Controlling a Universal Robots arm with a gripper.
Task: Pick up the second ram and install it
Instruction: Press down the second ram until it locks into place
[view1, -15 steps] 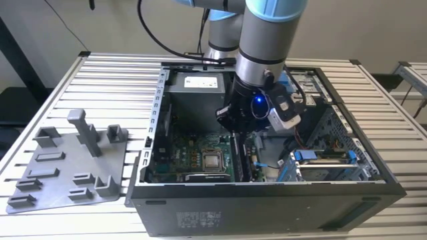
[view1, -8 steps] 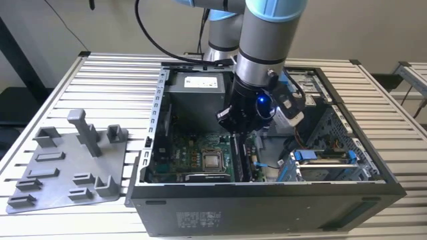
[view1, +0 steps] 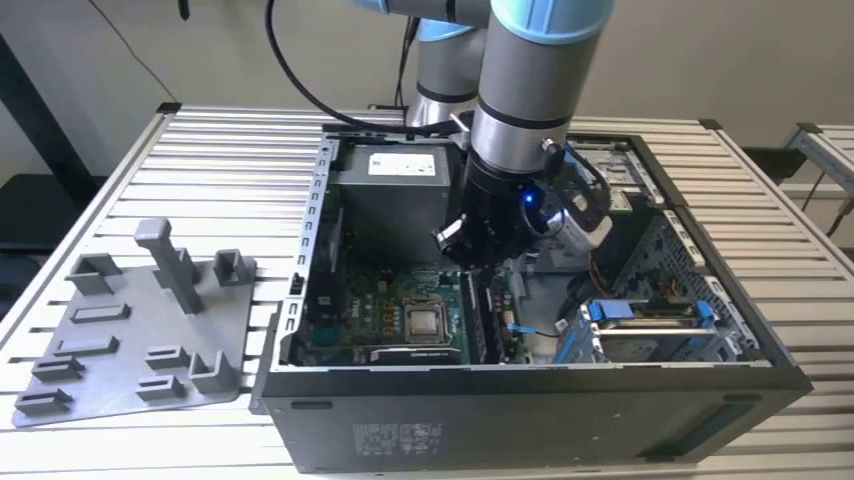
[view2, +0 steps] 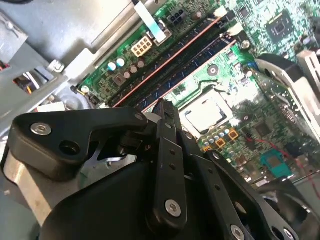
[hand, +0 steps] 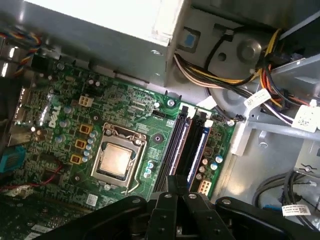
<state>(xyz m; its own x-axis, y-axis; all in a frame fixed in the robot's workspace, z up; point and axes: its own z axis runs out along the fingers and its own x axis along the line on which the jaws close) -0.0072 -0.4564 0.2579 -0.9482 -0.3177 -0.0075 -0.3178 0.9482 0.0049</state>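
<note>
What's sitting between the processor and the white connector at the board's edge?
The long memory slots, black and blue, run between the processor and the white connector, seen in the first wrist view.

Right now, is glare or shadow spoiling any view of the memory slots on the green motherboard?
Exterior view: the black gripper and grey arm shade the long dark memory slots. First wrist view: a bright washed-out patch lies on the pale metal power supply box, while the slots read evenly lit. Second wrist view: glare whitens the square silver processor.
</note>
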